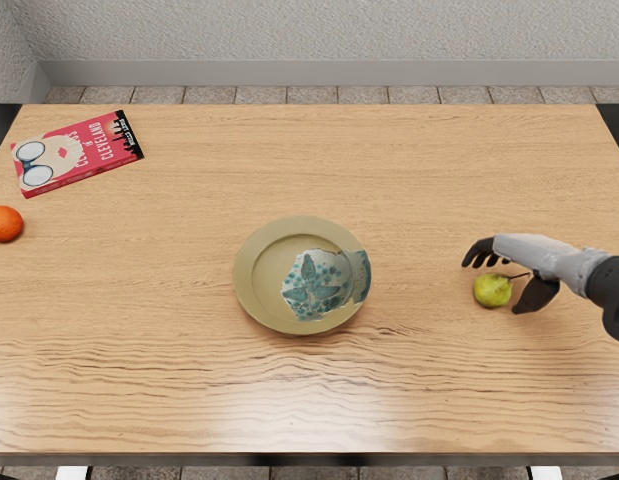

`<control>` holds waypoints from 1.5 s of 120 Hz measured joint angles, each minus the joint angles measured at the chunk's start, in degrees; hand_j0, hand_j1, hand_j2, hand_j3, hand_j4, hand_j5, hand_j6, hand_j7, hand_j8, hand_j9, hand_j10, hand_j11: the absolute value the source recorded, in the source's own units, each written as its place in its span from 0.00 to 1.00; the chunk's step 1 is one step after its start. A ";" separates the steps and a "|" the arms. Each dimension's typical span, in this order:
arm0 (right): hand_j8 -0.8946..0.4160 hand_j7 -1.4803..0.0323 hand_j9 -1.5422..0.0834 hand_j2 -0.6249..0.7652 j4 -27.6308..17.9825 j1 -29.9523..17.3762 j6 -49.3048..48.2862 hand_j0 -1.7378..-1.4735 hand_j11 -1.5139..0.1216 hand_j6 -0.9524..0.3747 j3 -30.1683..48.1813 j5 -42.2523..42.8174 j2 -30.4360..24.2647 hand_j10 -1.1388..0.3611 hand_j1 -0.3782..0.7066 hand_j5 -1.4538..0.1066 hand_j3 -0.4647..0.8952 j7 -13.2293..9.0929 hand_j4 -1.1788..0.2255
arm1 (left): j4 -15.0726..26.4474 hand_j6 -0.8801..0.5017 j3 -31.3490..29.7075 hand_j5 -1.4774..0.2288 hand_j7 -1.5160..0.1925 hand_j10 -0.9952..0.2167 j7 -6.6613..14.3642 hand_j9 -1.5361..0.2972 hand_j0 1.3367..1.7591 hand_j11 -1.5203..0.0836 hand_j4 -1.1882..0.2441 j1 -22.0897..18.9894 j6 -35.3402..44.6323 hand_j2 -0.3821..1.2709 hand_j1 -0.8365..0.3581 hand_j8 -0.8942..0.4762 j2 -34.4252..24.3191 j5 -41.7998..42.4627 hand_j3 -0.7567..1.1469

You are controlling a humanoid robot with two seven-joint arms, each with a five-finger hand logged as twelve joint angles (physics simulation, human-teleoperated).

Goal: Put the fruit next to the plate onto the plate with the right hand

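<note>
A small yellow-green fruit with a thin stem lies on the wooden table, right of the plate. The plate is tan with a blue-green patterned patch on its right half, and nothing rests on it. My right hand comes in from the right edge and hovers over the fruit. Its dark fingers are spread on the far side and the thumb hangs on the near right side. The hand is open and does not close on the fruit. The left arm is out of view.
An orange lies at the table's left edge. A red book sits at the back left corner. The table's front edge runs along the bottom.
</note>
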State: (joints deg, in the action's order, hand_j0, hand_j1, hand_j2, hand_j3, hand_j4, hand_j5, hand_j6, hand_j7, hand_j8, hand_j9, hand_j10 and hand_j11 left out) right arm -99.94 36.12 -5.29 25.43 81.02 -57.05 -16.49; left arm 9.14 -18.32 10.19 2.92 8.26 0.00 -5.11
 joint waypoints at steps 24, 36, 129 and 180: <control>0.38 0.65 0.64 0.40 0.07 -0.14 1.36 0.30 0.62 0.42 -1.22 0.25 0.83 0.50 0.45 0.61 0.34 -0.09 0.56 | 0.00 0.64 -0.01 0.87 0.89 0.82 0.00 0.84 0.76 0.95 0.83 -0.01 0.00 0.23 0.99 0.65 0.00 0.00 0.40; 0.37 0.64 0.63 0.40 0.11 -0.15 1.54 0.30 0.61 0.41 -1.36 0.30 1.14 0.49 0.46 0.60 0.34 -0.11 0.55 | 0.00 0.64 0.01 0.87 0.89 0.82 0.00 0.84 0.76 0.95 0.83 0.04 0.00 0.23 0.99 0.65 0.00 0.00 0.40; 0.34 0.60 0.59 0.39 1.44 -1.26 4.20 0.30 0.57 0.38 -1.62 0.51 2.54 0.46 0.52 0.56 0.34 -0.14 0.52 | 0.00 0.64 0.00 0.87 0.89 0.82 0.00 0.84 0.76 0.95 0.83 0.02 0.00 0.23 0.99 0.65 0.00 0.00 0.40; 0.35 0.54 0.54 0.44 1.76 -2.04 5.67 0.30 0.52 0.33 -1.57 0.91 3.08 0.42 0.56 0.51 0.34 -0.05 0.48 | 0.00 0.64 0.00 0.87 0.89 0.82 0.00 0.84 0.76 0.95 0.83 -0.01 0.00 0.23 0.99 0.65 0.00 0.00 0.40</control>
State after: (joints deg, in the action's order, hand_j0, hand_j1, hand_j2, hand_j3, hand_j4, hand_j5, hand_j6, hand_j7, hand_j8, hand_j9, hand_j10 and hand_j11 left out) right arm -98.18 34.09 0.39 23.86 81.93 -53.97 -16.54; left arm 9.14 -18.31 10.19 2.92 8.26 0.00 -5.11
